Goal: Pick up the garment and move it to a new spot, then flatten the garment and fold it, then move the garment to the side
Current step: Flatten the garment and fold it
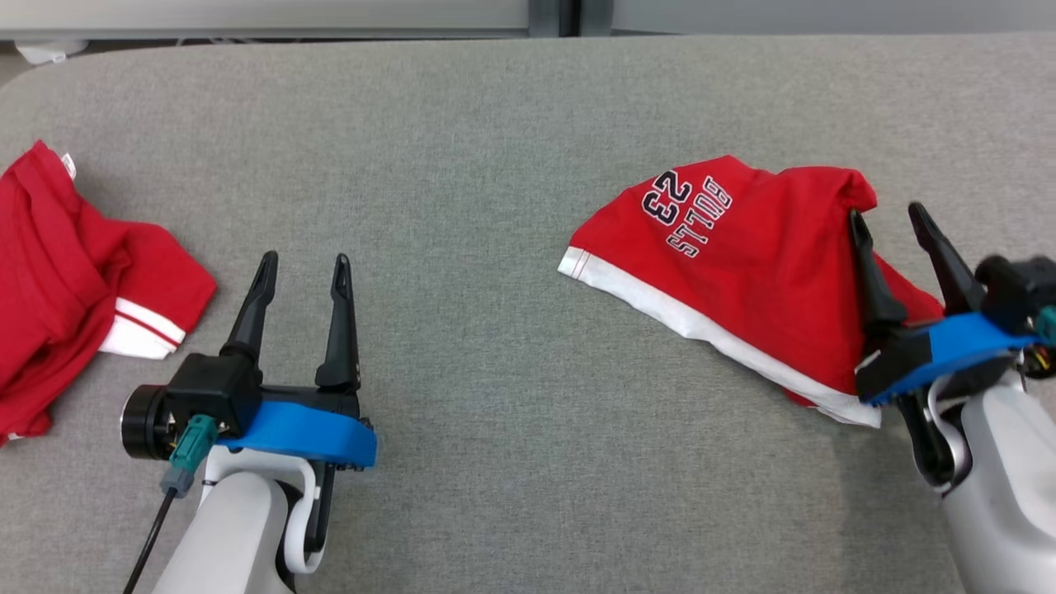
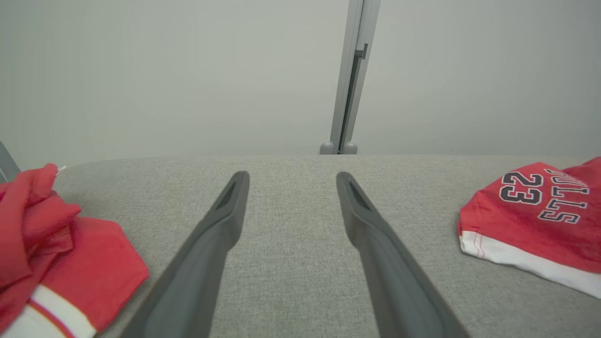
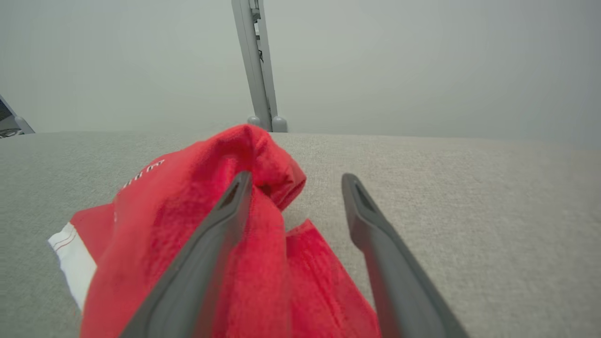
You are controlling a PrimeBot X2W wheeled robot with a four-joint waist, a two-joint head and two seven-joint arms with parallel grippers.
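The left gripper [image 1: 304,264] rises from its pale forearm [image 1: 231,528] at the lower left, its dark fingers [image 1: 338,330] spread wide and pointing up the head view. The right gripper [image 1: 888,214] at the right edge also has its fingers apart, leaning slightly leftward.

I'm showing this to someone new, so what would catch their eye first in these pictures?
The red garment printed with 23 lies crumpled at the right of the grey table, its white hem toward the robot. The right gripper stands open over its bunched right end. A second red garment lies heaped at the table's left edge, left of the open left gripper.
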